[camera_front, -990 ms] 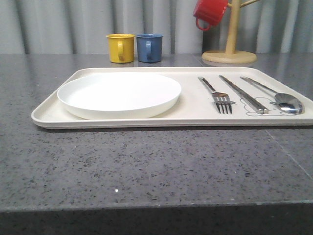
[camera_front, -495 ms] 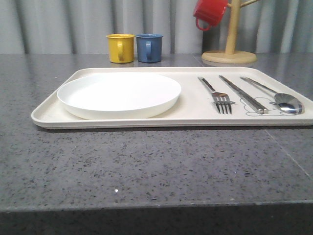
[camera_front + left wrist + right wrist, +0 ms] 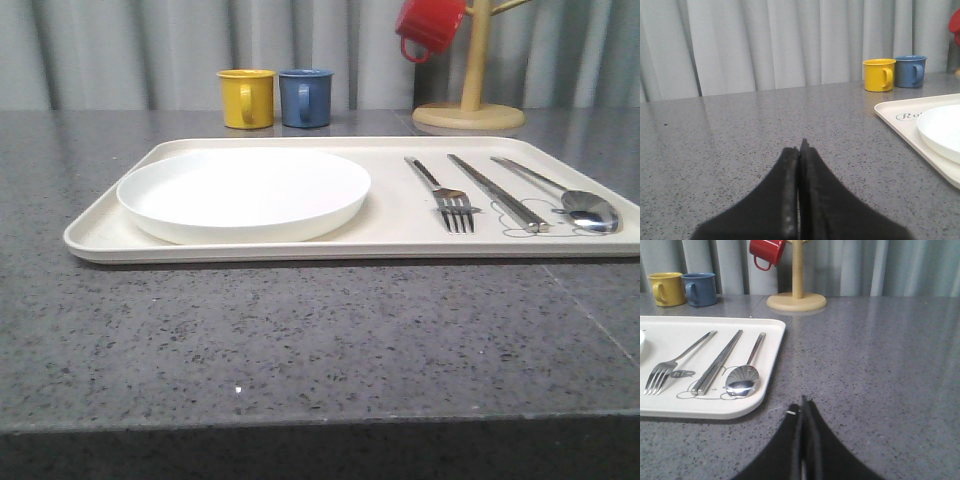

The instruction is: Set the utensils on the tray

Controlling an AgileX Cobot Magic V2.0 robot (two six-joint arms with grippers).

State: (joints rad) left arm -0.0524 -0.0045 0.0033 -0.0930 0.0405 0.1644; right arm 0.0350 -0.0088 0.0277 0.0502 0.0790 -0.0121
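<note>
The cream tray [image 3: 110, 215] lies across the grey table. On its left half rests the round white plate [image 3: 243, 193]. On its right half lie the fork [image 3: 445, 196], the straight bar-like piece [image 3: 497, 192] and the spoon [image 3: 575, 203], side by side. In the right wrist view the fork [image 3: 670, 367], bar piece [image 3: 717, 365] and spoon [image 3: 745, 375] lie on the tray [image 3: 765, 390]. My right gripper [image 3: 802, 407] is shut and empty, low over bare table beside the tray's right edge. My left gripper [image 3: 800, 147] is shut and empty, left of the tray [image 3: 900, 120] and plate [image 3: 940, 130].
A yellow mug [image 3: 246, 97] and a blue mug [image 3: 305, 97] stand behind the tray. A wooden mug stand [image 3: 470, 100] with a red mug [image 3: 430, 25] hanging on it is at the back right. Grey curtains close off the back.
</note>
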